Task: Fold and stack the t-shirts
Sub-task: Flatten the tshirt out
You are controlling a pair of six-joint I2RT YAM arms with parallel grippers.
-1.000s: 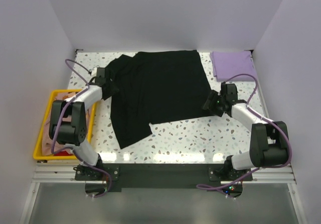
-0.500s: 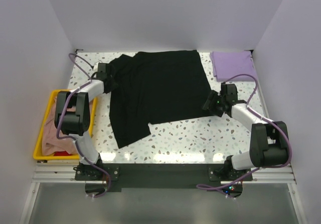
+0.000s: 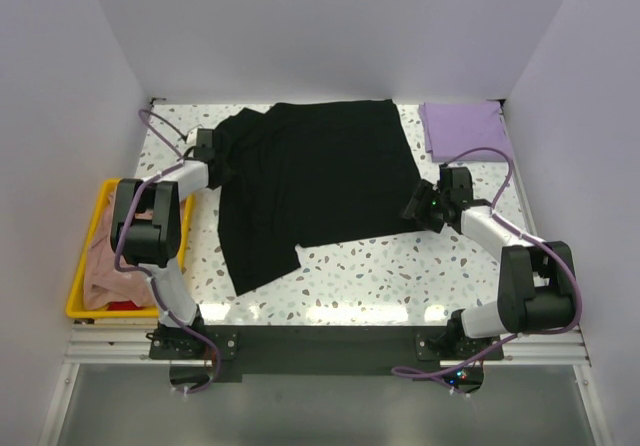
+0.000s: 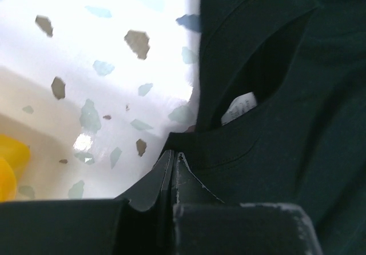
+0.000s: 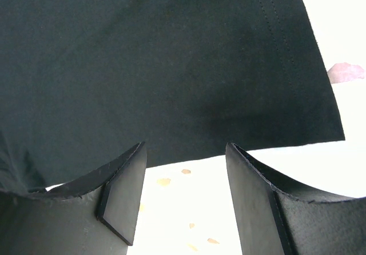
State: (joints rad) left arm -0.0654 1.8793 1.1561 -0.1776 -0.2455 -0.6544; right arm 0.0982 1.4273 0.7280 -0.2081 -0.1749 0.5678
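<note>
Left fingers (image 4: pixel 153 182) are closed on the black shirt (image 3: pixel 310 181) at its collar edge; right fingers (image 5: pixel 122 193) stand wide apart at its hem on the worktop (image 3: pixel 380 276).

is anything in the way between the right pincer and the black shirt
Nothing visible. The right pincer stands open with its tips right at the hem of the black t-shirt; only bare table shows between its fingers.

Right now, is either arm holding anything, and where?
The left gripper is shut on the black shirt, at its edge beside the collar. The right gripper is open, holding nothing.
</note>
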